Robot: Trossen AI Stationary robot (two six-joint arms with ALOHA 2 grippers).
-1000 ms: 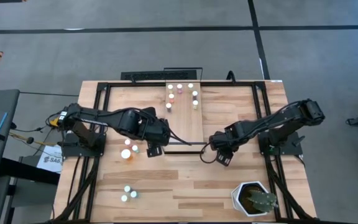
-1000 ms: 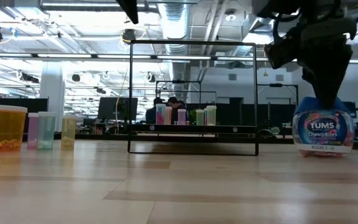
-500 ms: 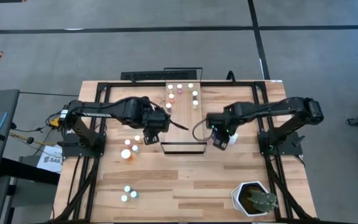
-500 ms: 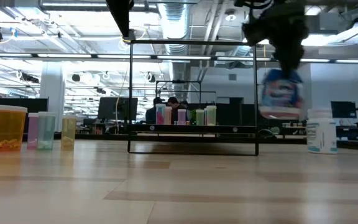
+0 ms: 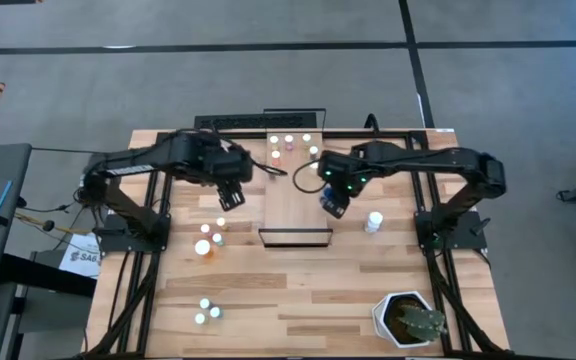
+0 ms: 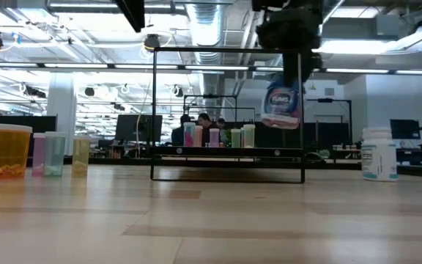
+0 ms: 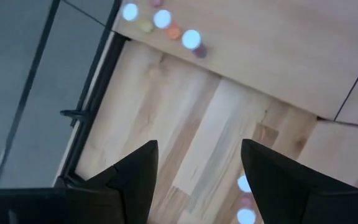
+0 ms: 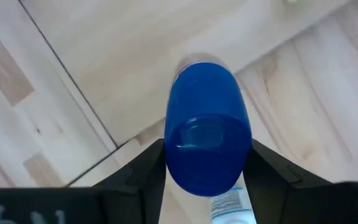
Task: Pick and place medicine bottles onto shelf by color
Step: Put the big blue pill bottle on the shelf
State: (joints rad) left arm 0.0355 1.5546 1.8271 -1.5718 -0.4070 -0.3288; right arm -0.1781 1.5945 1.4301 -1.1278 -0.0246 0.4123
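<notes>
Aloft, round glossy blue bottle [image 8: 207,127] between dark tool [image 8: 207,168] fingers.

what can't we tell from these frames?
- Blue bottle, right wrist view: its cap hides the body and whatever lies below.
- Blue bottle's label, low view: blurred.
- Shelf bottles, high view: too small to sort by colour.
- Left gripper, low view: cut off by the top edge.

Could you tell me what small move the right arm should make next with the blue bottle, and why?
Probably lower it: the right end effector holds the blue bottle in the air over the shelf, clear of the small bottles at the far end.
</notes>
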